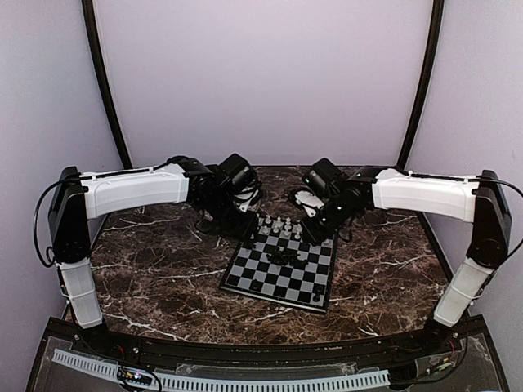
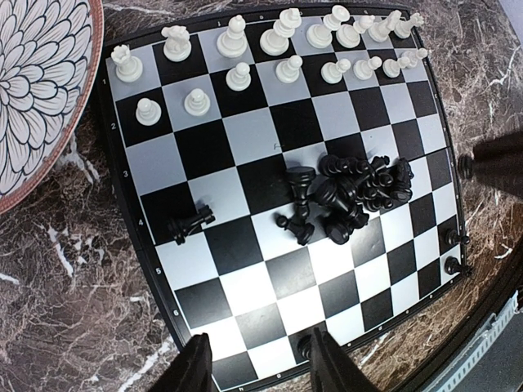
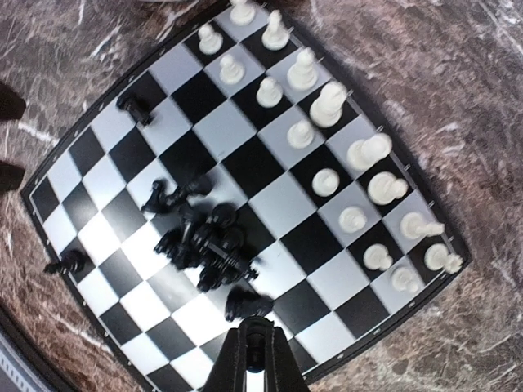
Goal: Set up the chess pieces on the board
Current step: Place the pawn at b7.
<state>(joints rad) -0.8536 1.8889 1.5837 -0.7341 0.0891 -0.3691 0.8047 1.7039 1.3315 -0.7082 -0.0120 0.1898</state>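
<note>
The board (image 1: 270, 282) lies at the table's middle. White chess pieces (image 2: 286, 41) stand in two rows along its far side. A heap of black pieces (image 2: 355, 192) lies near the centre, also in the right wrist view as a heap (image 3: 208, 241). One black piece (image 2: 190, 222) lies fallen apart from it. My left gripper (image 2: 261, 367) hangs open over the board's edge, a standing black piece (image 2: 304, 347) beside its right finger. My right gripper (image 3: 255, 351) is shut on a small black piece, above the board just behind a blurred lying black piece (image 3: 245, 302).
A round patterned plate (image 2: 33, 82) sits on the marble table beside the board's white end. Two black pieces (image 2: 452, 253) stand at one board edge. The right gripper's dark fingers (image 2: 498, 167) reach in near that side. Flat walls enclose the table.
</note>
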